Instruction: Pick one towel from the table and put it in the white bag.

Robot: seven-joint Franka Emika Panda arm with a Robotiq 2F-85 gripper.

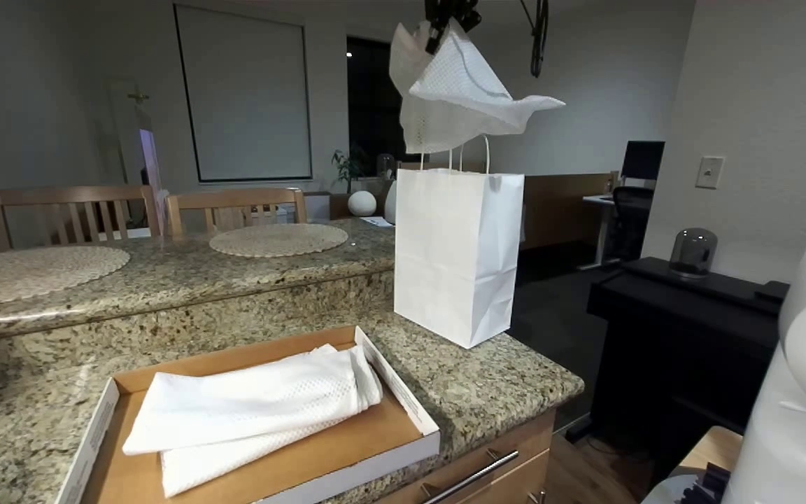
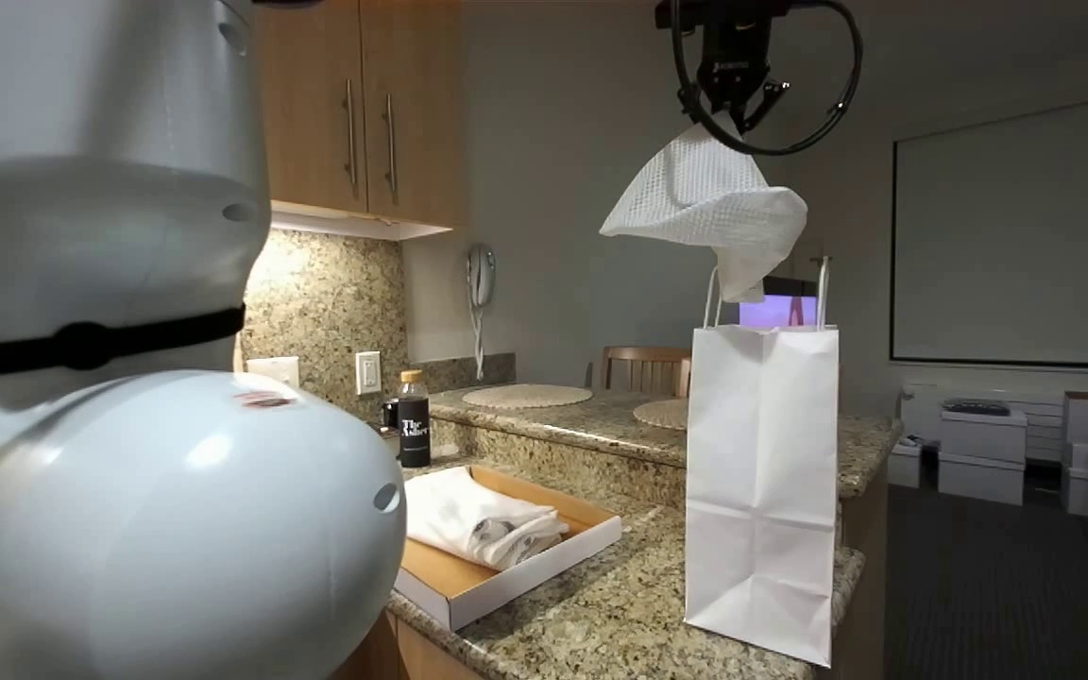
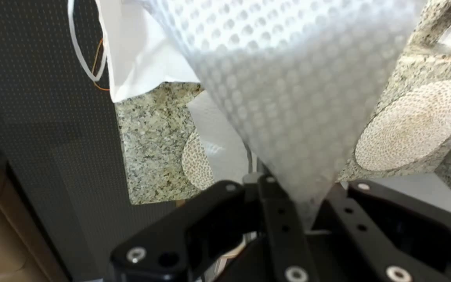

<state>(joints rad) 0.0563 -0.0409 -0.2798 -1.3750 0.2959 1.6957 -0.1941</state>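
My gripper (image 1: 445, 31) is high above the white bag (image 1: 438, 252) and shut on a thin white waffle-textured towel (image 1: 466, 98). In an exterior view my gripper (image 2: 729, 123) holds the towel (image 2: 705, 189) by its top. The towel's lower corner hangs at the height of the bag's handles, above the bag (image 2: 759, 491). In the wrist view the towel (image 3: 288, 94) narrows between my fingers (image 3: 307, 192) and hides their pads and part of the bag (image 3: 143, 58). More folded white towels (image 1: 256, 406) lie in a shallow cardboard tray (image 1: 375, 448) on the counter.
The bag stands upright near the end of the granite counter (image 1: 508, 378). A raised ledge with woven placemats (image 1: 277, 240) runs behind. A dark bottle (image 2: 415, 425) stands beyond the tray. Chairs (image 1: 235, 199) stand past the ledge.
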